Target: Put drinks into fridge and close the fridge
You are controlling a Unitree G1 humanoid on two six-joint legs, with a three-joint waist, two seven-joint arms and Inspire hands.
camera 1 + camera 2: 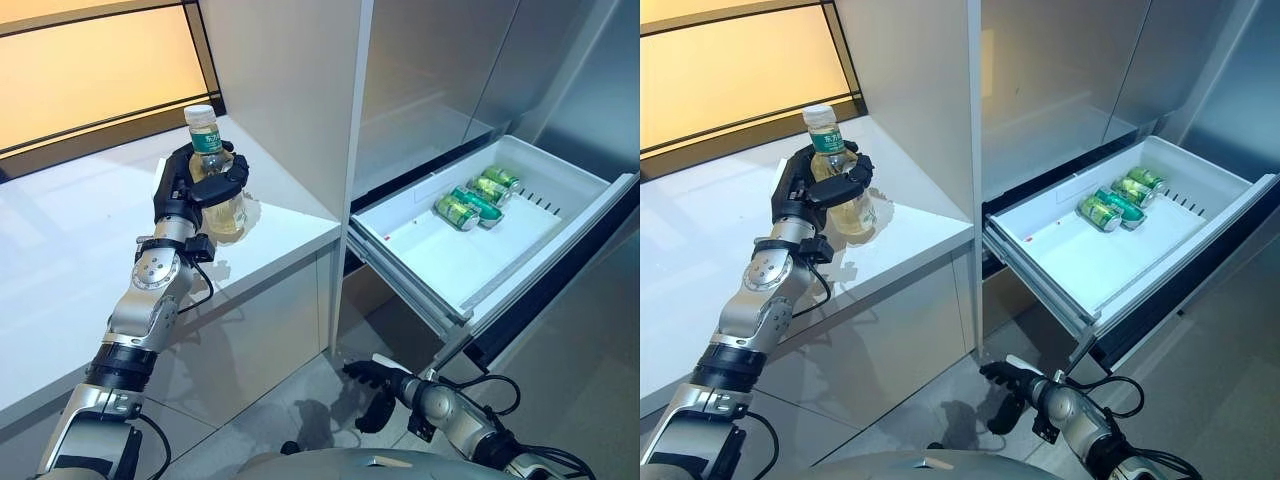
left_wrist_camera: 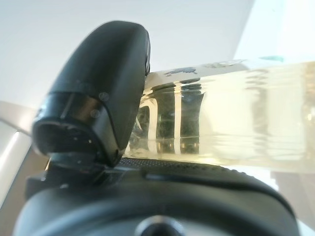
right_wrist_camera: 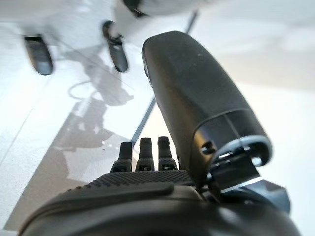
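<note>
- Left eye view shows your left hand (image 1: 200,185) wrapped around the upright bottle (image 1: 212,165) on the counter (image 1: 60,260).
- Open drawer (image 1: 520,165) lies rightward; your right hand (image 1: 370,385) hangs empty, fingers relaxed.

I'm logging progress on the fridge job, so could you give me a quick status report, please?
Left hand shut on bottle at the counter. Right hand low, empty. Fridge drawer open, cans inside. Path looks clear.

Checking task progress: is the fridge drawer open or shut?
Open: the drawer is pulled out, four cans lying inside.
</note>
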